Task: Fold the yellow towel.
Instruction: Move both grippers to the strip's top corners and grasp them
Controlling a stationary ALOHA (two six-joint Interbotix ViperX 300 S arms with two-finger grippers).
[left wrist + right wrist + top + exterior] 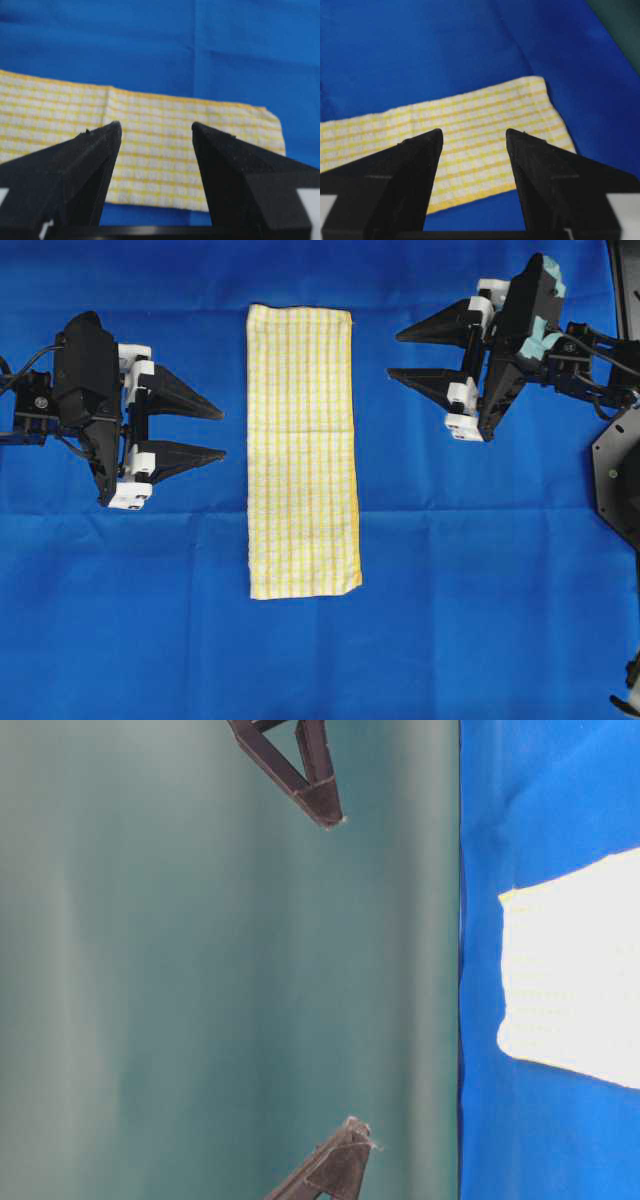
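Left gripper (pixel 222 428): on the left side of the overhead view, fingers pointing right toward the towel. Jaws stand apart with a clear gap, nothing between them. Tips stop short of the towel's left long edge, not touching it. Left wrist view shows both black fingers (pixel 82 165) spread, the checked cloth in sight past and between them.

Blue cloth (pixel 120 620): plain blue, covers the whole work surface, a few soft creases. Lies under everything.

Yellow towel (pixel 302 450): middle of the overhead view, lying flat on the blue cloth. Long narrow strip running top to bottom, white with yellow checks, yellow hem along the edges. Looks already folded lengthwise into a strip; layer count not clear. Sits between the two grippers, nearer the top of the view than the bottom. Neither gripper touches it. Table-level view shows it only as a pale washed-out patch on blue.

Right gripper (pixel 393 354): on the right in the overhead view, up near the towel's top end, fingers pointing left. Jaws apart, empty. Tips near the towel's right long edge but clear of it. Right wrist view: two black fingers (pixel 405 170) spread, towel end beyond them.

Backdrop (pixel 200 970): dull green, table-level view, two dark finger tips poking in; also top right corner of the right wrist view.
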